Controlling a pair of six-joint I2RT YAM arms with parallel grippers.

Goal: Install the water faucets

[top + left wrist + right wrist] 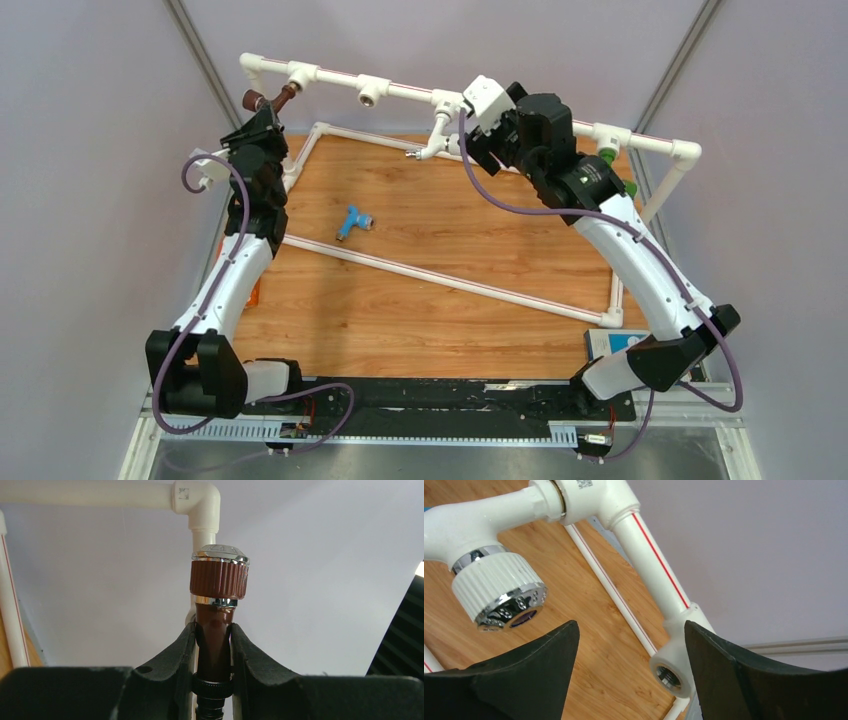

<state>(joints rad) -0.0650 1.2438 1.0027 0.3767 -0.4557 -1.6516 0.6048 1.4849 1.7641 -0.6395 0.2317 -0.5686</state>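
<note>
While L claw (pixel 214 630) clamps brown faucet (pixel 219 577), R claw (pixel 630 630) gapes apart, white faucet (pixel 499 590) just outside it.

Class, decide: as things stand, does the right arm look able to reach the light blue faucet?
Probably yes: the right gripper is open and empty; the light blue faucet lies uncovered on the board.

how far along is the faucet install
Done: white faucet sits in its socket, right gripper open beside it; green faucet seems mounted, partly hidden. In hand: left gripper clamps the brown faucet at the left tee. Left: blue faucet lies on the table, middle tee socket empty.
</note>
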